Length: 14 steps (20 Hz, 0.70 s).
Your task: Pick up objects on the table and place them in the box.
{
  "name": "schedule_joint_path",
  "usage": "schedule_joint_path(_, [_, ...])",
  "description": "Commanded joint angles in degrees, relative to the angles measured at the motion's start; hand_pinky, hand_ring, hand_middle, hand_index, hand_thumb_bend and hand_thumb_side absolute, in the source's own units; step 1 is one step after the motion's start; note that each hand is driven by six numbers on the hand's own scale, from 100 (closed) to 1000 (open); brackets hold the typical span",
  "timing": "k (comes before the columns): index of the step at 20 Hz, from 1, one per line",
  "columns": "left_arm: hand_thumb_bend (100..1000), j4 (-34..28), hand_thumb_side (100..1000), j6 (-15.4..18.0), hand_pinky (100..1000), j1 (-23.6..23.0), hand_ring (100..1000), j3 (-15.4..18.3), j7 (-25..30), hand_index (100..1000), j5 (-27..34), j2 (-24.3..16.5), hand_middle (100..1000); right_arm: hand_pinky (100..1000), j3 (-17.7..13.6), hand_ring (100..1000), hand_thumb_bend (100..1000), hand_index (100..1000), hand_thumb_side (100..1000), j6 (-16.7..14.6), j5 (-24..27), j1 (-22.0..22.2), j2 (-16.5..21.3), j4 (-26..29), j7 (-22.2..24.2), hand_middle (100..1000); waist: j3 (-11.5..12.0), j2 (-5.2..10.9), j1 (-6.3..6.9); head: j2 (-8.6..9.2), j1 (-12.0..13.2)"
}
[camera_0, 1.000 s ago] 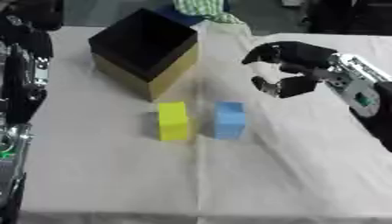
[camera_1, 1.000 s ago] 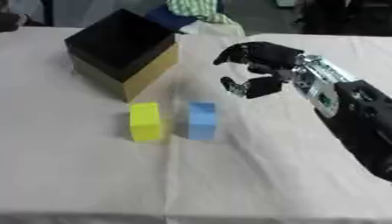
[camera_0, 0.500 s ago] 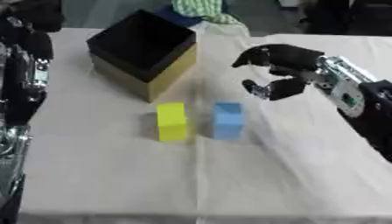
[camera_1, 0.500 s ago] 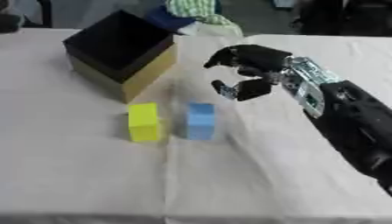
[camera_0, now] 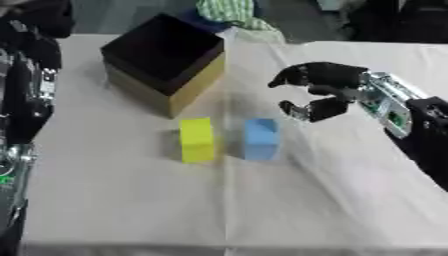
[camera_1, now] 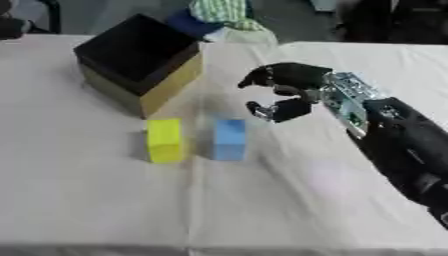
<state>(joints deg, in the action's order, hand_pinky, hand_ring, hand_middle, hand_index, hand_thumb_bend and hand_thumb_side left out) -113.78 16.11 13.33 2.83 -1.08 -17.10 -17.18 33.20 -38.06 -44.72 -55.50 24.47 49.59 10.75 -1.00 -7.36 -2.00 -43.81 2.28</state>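
A black box with yellow sides [camera_0: 164, 62] stands open at the back left of the white-covered table. In front of it lie a yellow block [camera_0: 196, 139] and, just to its right, a blue block [camera_0: 261, 138], side by side and apart. My right hand [camera_0: 322, 91] hovers above and to the right of the blue block, with fingers and thumb bent like a claw, a gap between them and nothing held. My left arm [camera_0: 24, 100] stands along the left edge; its hand is hard to make out.
A green striped cloth [camera_0: 229, 12] and a blue thing lie behind the box at the table's far edge. White tablecloth [camera_0: 262, 200] stretches bare in front of the blocks to the near edge.
My right hand has moved a little down, closer to the blue block. The blocks and the box have not moved.
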Motion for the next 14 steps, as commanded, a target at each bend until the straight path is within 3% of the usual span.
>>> schedule_joint_path(1, [135,-0.8,837,-0.1,759,0.3,755,0.0,0.3,829,0.3,-1.1,784,882,-1.1,917,384,941,1000,-0.8,-1.6,-1.8,0.5,-0.5,0.4,837,0.0,0.98,0.07,-0.31,-0.1])
schedule_joint_path(6, [134,-0.8,839,-0.3,758,0.2,755,0.0,0.4,829,0.2,-1.0,784,889,-1.3,921,439,953,1000,-1.7,-4.4,-2.2,-0.8,-1.7,0.3,853,0.0,0.94,0.17,-0.31,-0.3])
schedule_joint_path(14, [132,-0.8,840,-0.4,758,0.3,755,-0.1,0.8,829,0.1,-0.9,785,897,-1.8,916,455,959,1000,-1.6,-7.2,-2.4,-4.0,-3.2,0.1,847,0.4,0.75,0.35,-0.31,-0.6])
